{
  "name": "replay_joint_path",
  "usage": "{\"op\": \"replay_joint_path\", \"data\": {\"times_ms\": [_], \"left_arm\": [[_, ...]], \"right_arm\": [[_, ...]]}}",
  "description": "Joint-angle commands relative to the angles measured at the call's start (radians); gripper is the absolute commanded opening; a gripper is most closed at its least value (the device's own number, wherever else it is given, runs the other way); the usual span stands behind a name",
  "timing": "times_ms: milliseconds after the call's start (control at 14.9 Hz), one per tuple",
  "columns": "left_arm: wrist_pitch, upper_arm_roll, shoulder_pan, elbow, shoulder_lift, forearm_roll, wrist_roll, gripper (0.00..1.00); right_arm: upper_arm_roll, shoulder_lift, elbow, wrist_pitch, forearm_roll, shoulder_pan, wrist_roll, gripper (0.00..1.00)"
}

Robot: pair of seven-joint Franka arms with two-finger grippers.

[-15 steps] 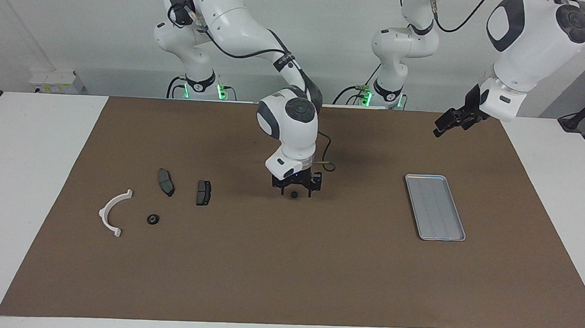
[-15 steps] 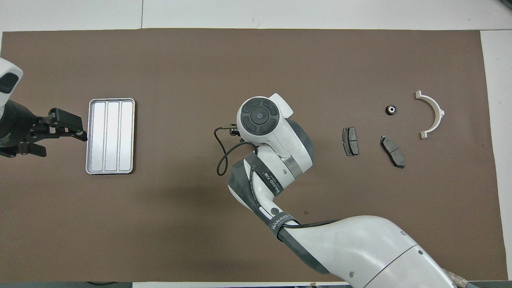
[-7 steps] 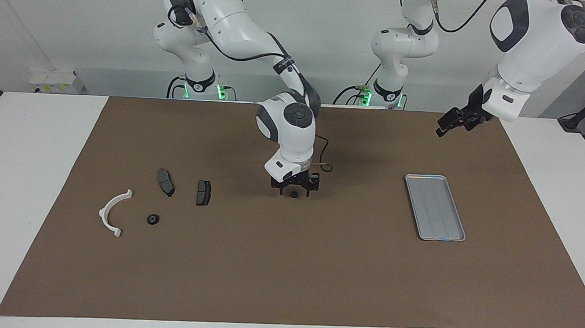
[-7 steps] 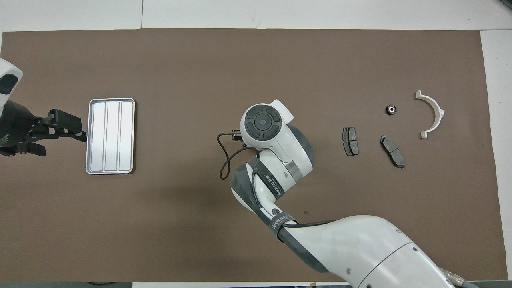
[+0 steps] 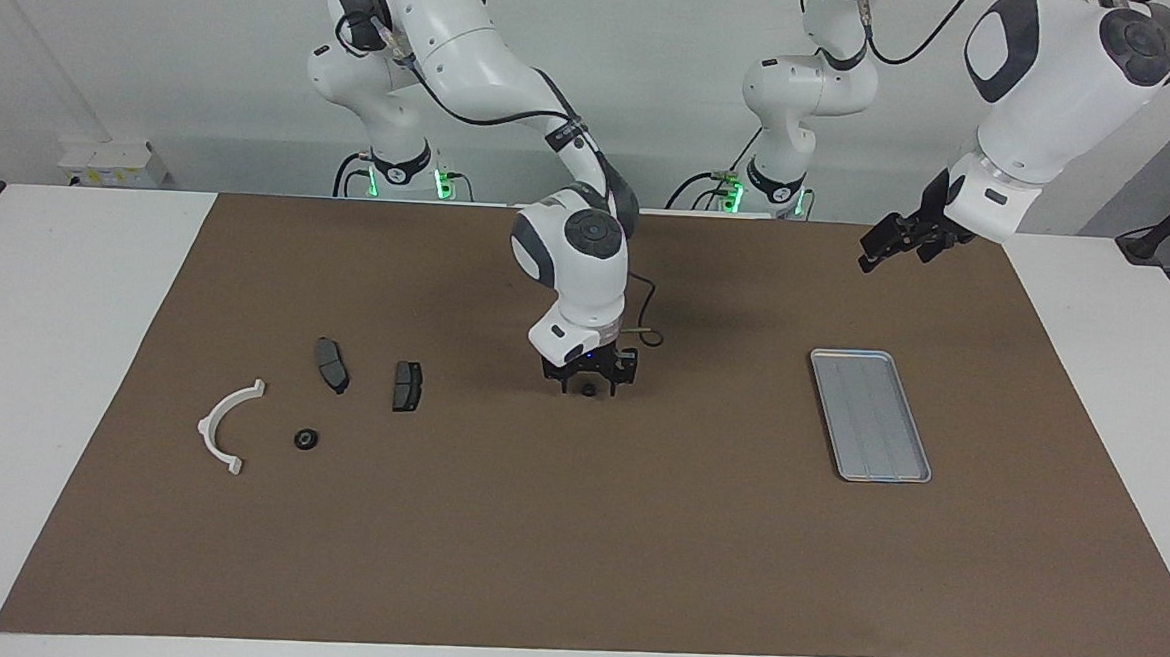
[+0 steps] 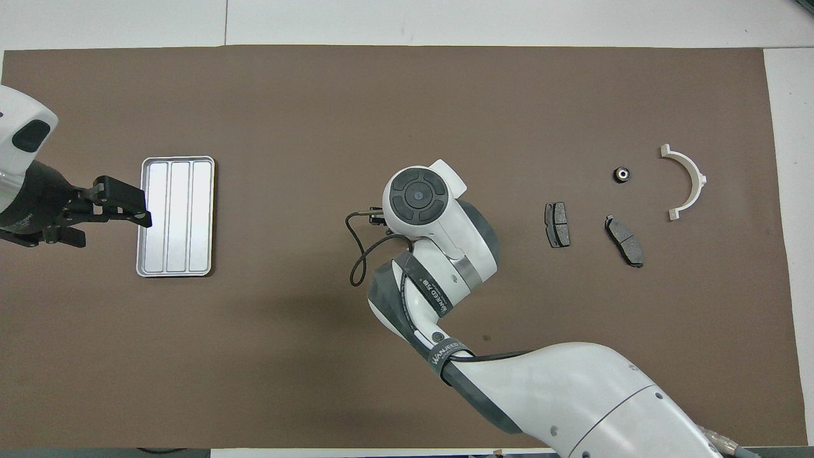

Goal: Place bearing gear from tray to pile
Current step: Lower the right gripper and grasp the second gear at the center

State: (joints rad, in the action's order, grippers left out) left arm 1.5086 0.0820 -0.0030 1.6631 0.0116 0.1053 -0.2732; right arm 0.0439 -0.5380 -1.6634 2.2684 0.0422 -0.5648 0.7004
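Observation:
The small black bearing gear (image 5: 589, 390) lies on the brown mat at the table's middle. My right gripper (image 5: 589, 384) is down at the mat, open, with a finger on each side of the gear. In the overhead view its own wrist hides both. The silver tray (image 5: 871, 416) (image 6: 175, 216) is empty, toward the left arm's end. The pile lies toward the right arm's end: a white half-ring bracket (image 5: 224, 425) (image 6: 690, 181) and two brake pads (image 5: 332, 364) (image 5: 407, 385). My left gripper (image 5: 881, 254) (image 6: 117, 219) is open and empty, raised over the tray's outer rim.
A second small black bearing (image 5: 306, 439) (image 6: 621, 173) lies in the pile beside the bracket. The brown mat (image 5: 573, 548) covers most of the white table. The right arm's forearm (image 6: 572, 388) spans the mat's near part in the overhead view.
My right gripper has sunk slightly around the gear, which has not moved. My left gripper has drifted a little toward the tray, still raised.

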Motion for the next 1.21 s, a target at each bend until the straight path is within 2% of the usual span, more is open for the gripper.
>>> {"op": "replay_joint_path", "data": {"times_ms": [0,134,402,870,937,1004,1071,1138], "left_arm": [[0.012,-0.013,-0.022,0.006,0.005,-0.013,0.019,1.0],[0.01,-0.007,-0.029,-0.008,0.002,-0.066,0.02,1.0],[0.015,0.009,-0.031,-0.03,-0.009,-0.102,0.02,1.0],[0.018,-0.002,-0.028,-0.019,0.005,-0.101,0.009,1.0],[0.016,-0.001,-0.028,-0.019,0.007,-0.101,0.009,1.0],[0.016,-0.001,-0.029,-0.019,0.005,-0.101,0.009,1.0],[0.016,-0.001,-0.028,-0.019,0.007,-0.101,0.009,1.0],[0.016,-0.001,-0.028,-0.019,0.007,-0.101,0.009,1.0]], "right_arm": [[0.005,0.001,-0.018,0.04,-0.025,0.005,-0.029,0.76],[0.007,0.001,-0.018,0.04,-0.025,0.003,-0.029,0.76],[0.007,0.0,-0.022,0.04,-0.025,0.005,-0.03,0.58],[0.007,-0.003,-0.044,0.066,-0.025,0.003,-0.055,0.58],[0.007,-0.003,-0.044,0.066,-0.025,0.003,-0.055,0.52],[0.007,-0.003,-0.045,0.068,-0.025,0.003,-0.059,0.38],[0.007,-0.003,-0.045,0.068,-0.027,0.003,-0.084,0.14],[0.007,-0.003,-0.045,0.066,-0.027,0.005,-0.097,0.03]]}}
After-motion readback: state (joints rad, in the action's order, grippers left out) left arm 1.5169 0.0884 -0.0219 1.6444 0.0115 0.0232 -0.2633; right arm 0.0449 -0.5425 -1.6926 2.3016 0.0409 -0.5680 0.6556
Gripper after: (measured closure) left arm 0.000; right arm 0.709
